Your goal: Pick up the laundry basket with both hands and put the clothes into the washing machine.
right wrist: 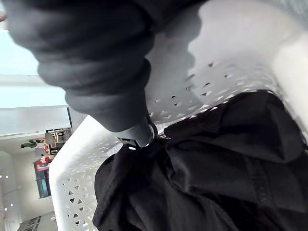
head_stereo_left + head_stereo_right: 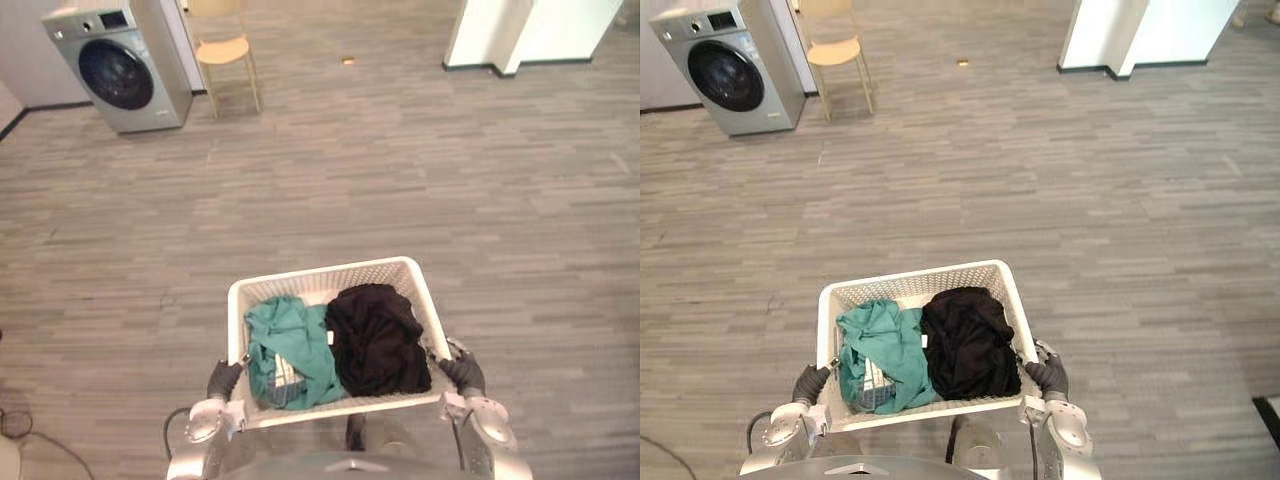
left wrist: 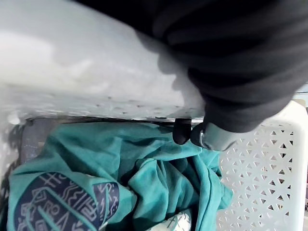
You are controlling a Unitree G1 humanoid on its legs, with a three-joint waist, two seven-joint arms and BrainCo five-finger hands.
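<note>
The left hand (image 3: 231,82) presses its dark ribbed cover against the white rim of the laundry basket (image 3: 96,72), with a dark-tipped finger (image 3: 182,131) hooked over that rim. Inside, a teal garment (image 3: 144,178) with a dark blue print lies bunched against the perforated wall.

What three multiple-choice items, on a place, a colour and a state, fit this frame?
1. Where is the washer? A. far left, beside the chair. B. far right. C. close on the right.
2. What colours are the garments in the basket? A. red and white. B. teal and black. C. both grey.
3. How are the left hand and right hand? A. open, hanging free. B. shut on the basket's sides. C. holding a garment.
A, it stands far left by the chair; B, a teal garment lies beside a black garment; B, each hand curls over the rim.
</note>
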